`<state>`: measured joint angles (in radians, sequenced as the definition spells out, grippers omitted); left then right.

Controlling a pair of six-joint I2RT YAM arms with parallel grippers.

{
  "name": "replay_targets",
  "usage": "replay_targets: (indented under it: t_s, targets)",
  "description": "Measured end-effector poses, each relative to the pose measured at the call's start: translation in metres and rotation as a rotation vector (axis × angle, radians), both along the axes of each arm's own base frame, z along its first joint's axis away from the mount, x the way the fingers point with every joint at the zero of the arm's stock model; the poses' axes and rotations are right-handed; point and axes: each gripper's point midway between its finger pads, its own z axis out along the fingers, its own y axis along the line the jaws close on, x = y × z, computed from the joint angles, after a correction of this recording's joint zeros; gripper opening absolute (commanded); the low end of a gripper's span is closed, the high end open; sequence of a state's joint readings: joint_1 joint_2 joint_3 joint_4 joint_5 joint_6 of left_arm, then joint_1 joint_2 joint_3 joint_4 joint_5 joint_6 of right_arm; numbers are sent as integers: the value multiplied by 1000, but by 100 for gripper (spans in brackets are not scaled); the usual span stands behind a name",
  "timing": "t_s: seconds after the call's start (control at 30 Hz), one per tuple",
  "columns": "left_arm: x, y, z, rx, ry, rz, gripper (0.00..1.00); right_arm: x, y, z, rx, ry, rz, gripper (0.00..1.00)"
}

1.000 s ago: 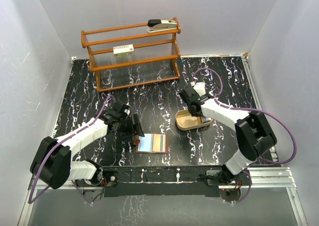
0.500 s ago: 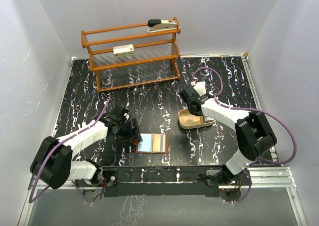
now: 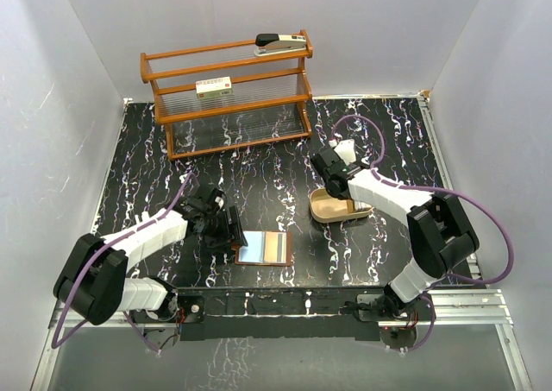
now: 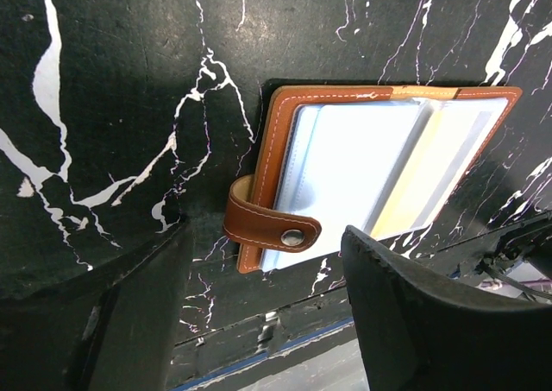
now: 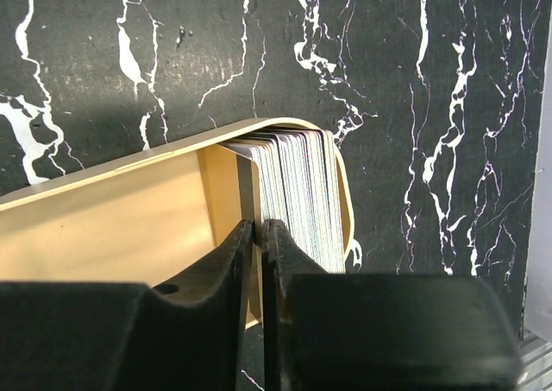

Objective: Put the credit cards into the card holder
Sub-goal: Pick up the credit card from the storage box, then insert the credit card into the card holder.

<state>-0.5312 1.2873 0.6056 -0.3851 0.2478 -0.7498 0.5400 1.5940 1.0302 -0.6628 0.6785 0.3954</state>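
From above, the open card holder [image 3: 265, 248] lies near-centre, just right of the left gripper [image 3: 226, 227]; the right gripper [image 3: 338, 194] dips into the tan tray [image 3: 332, 211] farther right. Left wrist: jaws spread wide over the card holder's snap tab [image 4: 274, 229]. Right wrist: credit cards [image 5: 297, 192] stand on edge at one end of the tan tray, jaws pinched narrowly on the outermost card.

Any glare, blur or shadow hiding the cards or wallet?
Left wrist: card holder sharp, pale sheen on its clear sleeves, left fingers dark and soft. Right wrist: card stack edges crisp in the tray, right fingers black silhouettes. Top external: even light, no glare.
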Motion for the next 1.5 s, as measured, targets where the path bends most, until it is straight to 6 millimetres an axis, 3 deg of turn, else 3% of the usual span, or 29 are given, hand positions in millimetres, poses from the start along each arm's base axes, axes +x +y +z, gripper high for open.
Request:
replay_targets:
  t_s: [0.1, 0.6, 0.83, 0.97, 1.07, 1.5]
  targets:
    - [0, -3, 0, -17, 2, 1, 65, 3, 3, 4, 7, -6, 7, 0]
    - [-10, -37, 4, -271, 43, 18, 62, -2, 23, 39, 176, -54, 80, 0]
    - [-10, -32, 4, -240, 48, 32, 61, -16, 45, 61, 353, -66, 136, 0]
    - [-1, -21, 10, -158, -1, 29, 62, -26, 69, 83, 519, -101, 184, 0]
    - [8, -17, 18, -122, -52, 17, 63, -37, 90, 88, 637, -107, 218, 0]
    - [8, -22, 13, -129, -33, -33, 66, -98, 191, 54, 950, 32, 369, 0]
